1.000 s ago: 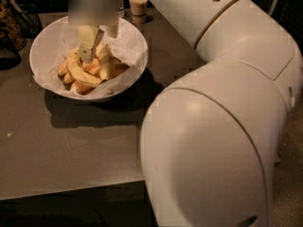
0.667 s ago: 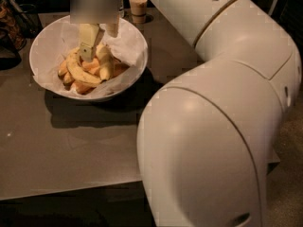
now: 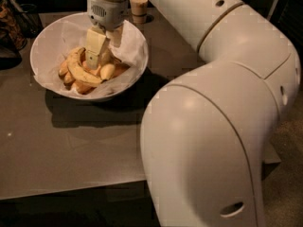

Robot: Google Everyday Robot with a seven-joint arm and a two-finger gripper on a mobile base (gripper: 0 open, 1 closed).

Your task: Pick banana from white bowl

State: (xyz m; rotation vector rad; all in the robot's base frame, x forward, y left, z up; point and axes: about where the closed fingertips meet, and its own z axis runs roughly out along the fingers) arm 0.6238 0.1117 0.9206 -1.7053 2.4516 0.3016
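Observation:
The white bowl, lined with crinkled white paper, stands at the table's back left. It holds a pile of yellow and orange fruit. A long yellow banana lies across the front left of the pile, with stubby orange pieces around it. My gripper hangs from above, down inside the bowl. Its tip is at the top of the pile, just behind and to the right of the banana, and it hides the fruit under it.
The brown table runs forward to its front edge. A small cup stands behind the bowl. Dark objects sit at the far left. My large white arm fills the right half of the view.
My gripper has sunk a little deeper into the bowl and shifted slightly right. The bowl and fruit have not moved.

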